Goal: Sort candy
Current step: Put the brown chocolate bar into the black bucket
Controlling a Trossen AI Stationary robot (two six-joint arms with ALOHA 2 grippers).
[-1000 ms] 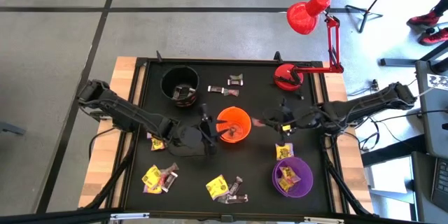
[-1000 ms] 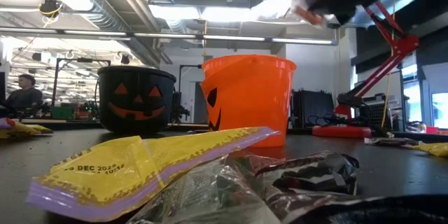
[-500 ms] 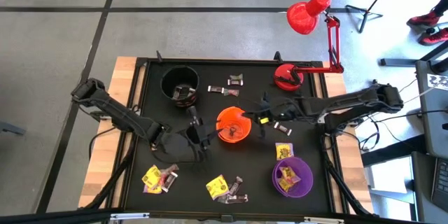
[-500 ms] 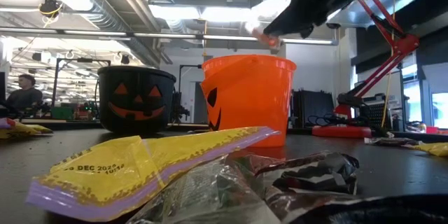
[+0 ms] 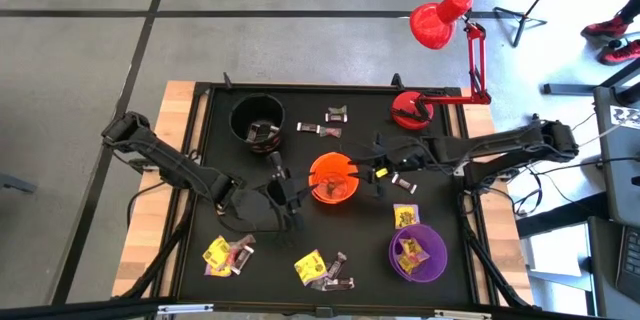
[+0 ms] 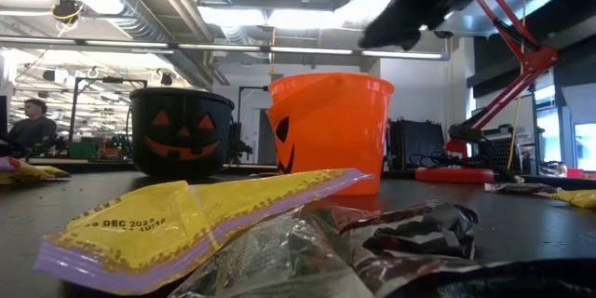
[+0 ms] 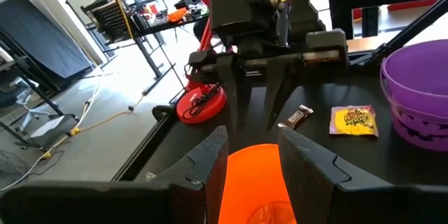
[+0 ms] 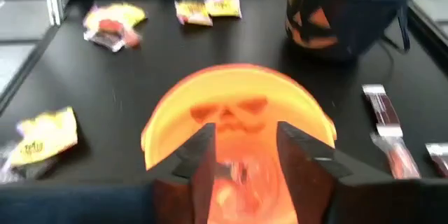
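Candy scattered all around the orange bucket on the black tabletop: yellow packets and dark wrappers in two small heaps toward the front edge from the bucket, two pairs of small pieces lying behind it, one yellow packet between it and the purple bucket, more yellow inside that purple bucket, dark wrappers inside the black bucket (back-left of the orange one), and a few pieces already inside the orange bucket itself.

Right gripper poised just over the orange bucket's right rim, fingers spread apart and grasping nothing, the bucket's mouth glowing between them in the right wrist view.

Left gripper hanging just left of the orange bucket, fingers parted with nothing between them, pointed across the bucket toward the right arm.

Red desk lamp standing at the back-right corner, well behind the orange bucket.
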